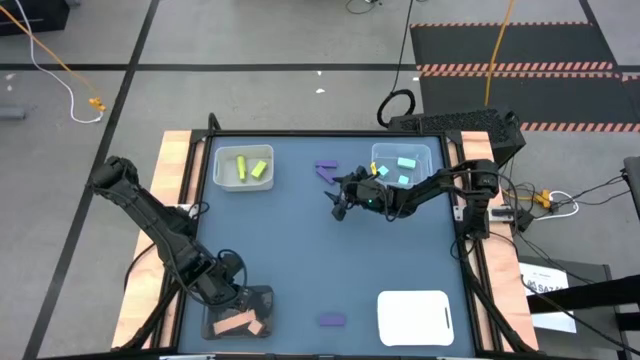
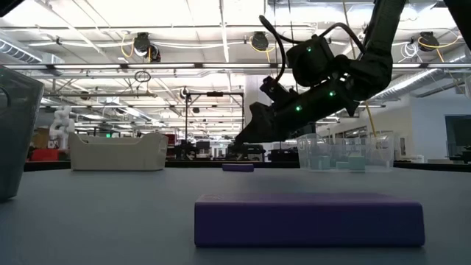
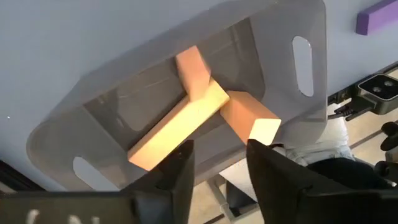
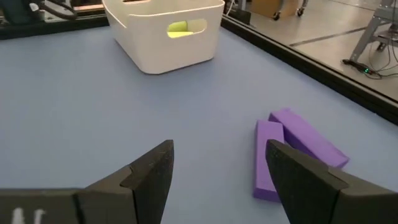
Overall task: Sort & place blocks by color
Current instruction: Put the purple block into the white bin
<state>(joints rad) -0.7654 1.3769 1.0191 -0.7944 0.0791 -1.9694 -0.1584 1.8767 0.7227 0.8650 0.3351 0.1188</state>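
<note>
My left gripper (image 3: 217, 168) is open and empty above the dark tray (image 1: 238, 320) at the near left, which holds salmon-orange blocks (image 3: 186, 121). My right gripper (image 4: 217, 171) is open and empty, hovering above the table (image 1: 340, 210) near the two purple blocks (image 4: 292, 146) lying flat on the table at the far middle (image 1: 326, 170). Another purple block (image 1: 332, 320) lies flat at the near edge and shows in the lower part of the low view (image 2: 309, 221). Yellow-green blocks (image 1: 250, 167) lie in the white tray (image 1: 242, 183). Mint-teal blocks (image 1: 403, 168) lie in the clear tray (image 1: 425, 152).
A white flat tray (image 1: 415, 317) sits at the near right. Bare blue table lies between the trays in the middle. Wooden rails and black frame edges border the table left and right.
</note>
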